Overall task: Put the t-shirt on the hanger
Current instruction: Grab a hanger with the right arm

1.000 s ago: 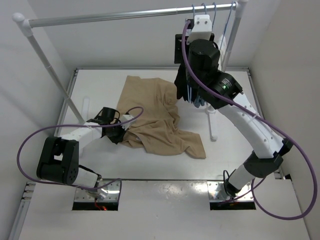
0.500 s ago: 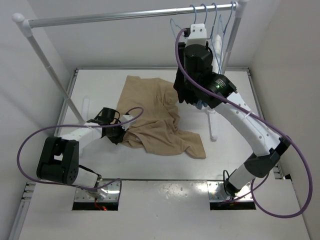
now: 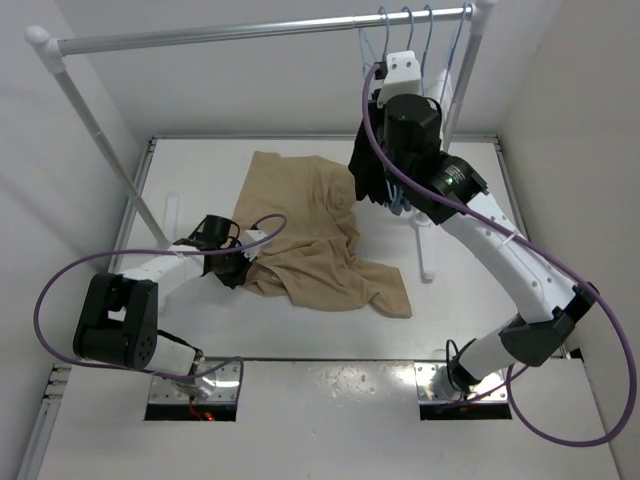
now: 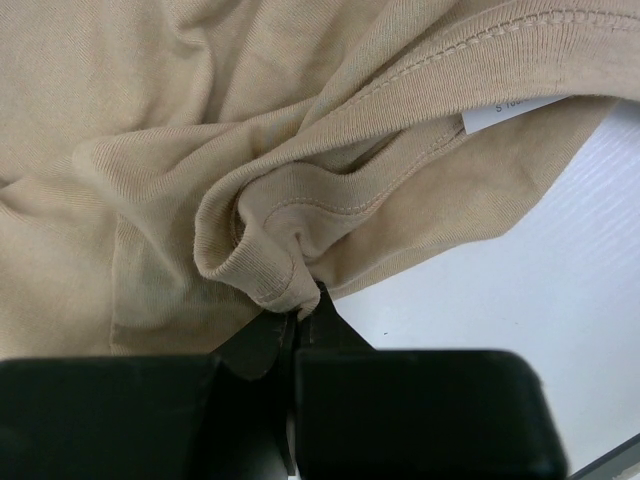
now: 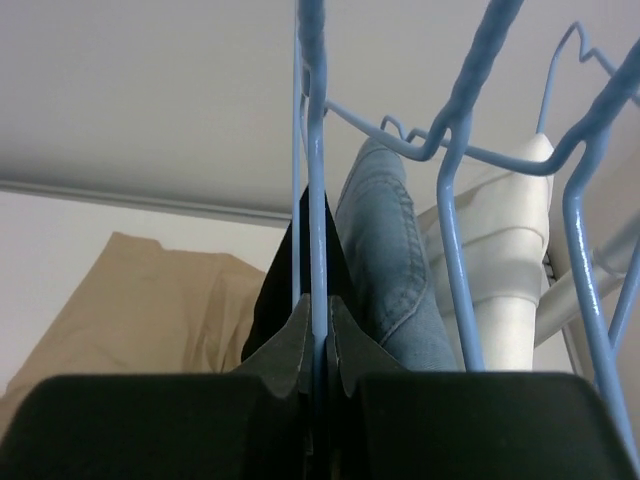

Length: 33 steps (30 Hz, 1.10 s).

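The tan t-shirt (image 3: pixel 310 235) lies crumpled on the white table. My left gripper (image 3: pixel 236 268) sits at its near-left edge. In the left wrist view this gripper (image 4: pixel 300 312) is shut on a ribbed fold of the t-shirt (image 4: pixel 200 120). My right arm reaches up to the rail at the back right. There my right gripper (image 5: pixel 318 312) is shut on a wire of the pale-blue hanger (image 5: pixel 317 190). From the top camera the hanger (image 3: pixel 366 45) is the leftmost one on the rail, beside the right gripper (image 3: pixel 378 72).
A white rail (image 3: pixel 250 32) spans the back on slanted posts (image 3: pixel 95 125). More blue hangers (image 5: pixel 455 150) hang right of the held one, with a black garment (image 3: pixel 364 178), a blue denim garment (image 5: pixel 390 250) and a white one (image 5: pixel 512 260). A rack foot (image 3: pixel 425 262) lies on the table.
My right gripper has shut on the hanger's wire, after lowering a little among the hangers. The left gripper and the t-shirt have not moved.
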{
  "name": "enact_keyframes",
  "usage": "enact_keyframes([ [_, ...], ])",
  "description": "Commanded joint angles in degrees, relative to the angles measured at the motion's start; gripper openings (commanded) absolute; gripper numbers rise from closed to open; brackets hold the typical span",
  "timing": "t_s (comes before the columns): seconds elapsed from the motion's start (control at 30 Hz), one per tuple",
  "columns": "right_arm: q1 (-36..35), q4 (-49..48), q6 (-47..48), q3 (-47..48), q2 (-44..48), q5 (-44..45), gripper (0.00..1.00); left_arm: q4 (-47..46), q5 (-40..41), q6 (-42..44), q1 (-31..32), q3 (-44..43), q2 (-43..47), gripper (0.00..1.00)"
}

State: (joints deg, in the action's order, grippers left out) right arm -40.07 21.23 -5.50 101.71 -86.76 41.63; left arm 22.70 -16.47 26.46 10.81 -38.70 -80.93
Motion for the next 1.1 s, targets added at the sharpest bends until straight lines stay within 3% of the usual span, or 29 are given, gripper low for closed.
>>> enact_keyframes([
  [0.0, 0.3, -6.6, 3.3, -1.4, 2.7, -4.4, 0.00, 0.0, -0.1, -0.2, 0.4, -0.5, 0.8, 0.03],
  [0.23, 0.3, -10.0, 7.6, -1.4, 2.7, -11.1, 0.00, 0.6, -0.1, -0.2, 0.4, -1.6, 0.8, 0.03],
  [0.4, -0.4, -12.2, 13.0, -0.9, 2.2, -21.1, 0.00, 2.3, -0.1, 0.3, 0.4, -4.4, 0.8, 0.03],
  [0.57, -1.0, -10.3, 14.3, -0.4, 2.7, -37.7, 0.00, 4.3, -0.1, 1.8, 0.4, -6.8, 0.8, 0.02],
  [0.9, -1.0, -3.9, 4.9, -5.1, 3.8, -59.6, 0.00, 9.7, -0.6, 6.9, 0.4, -9.5, 0.2, 0.01],
  [1.07, -1.0, -1.1, 0.7, -16.3, 9.0, -58.5, 0.00, 12.7, -1.1, 9.9, 0.4, -10.3, 0.8, 0.00],
])
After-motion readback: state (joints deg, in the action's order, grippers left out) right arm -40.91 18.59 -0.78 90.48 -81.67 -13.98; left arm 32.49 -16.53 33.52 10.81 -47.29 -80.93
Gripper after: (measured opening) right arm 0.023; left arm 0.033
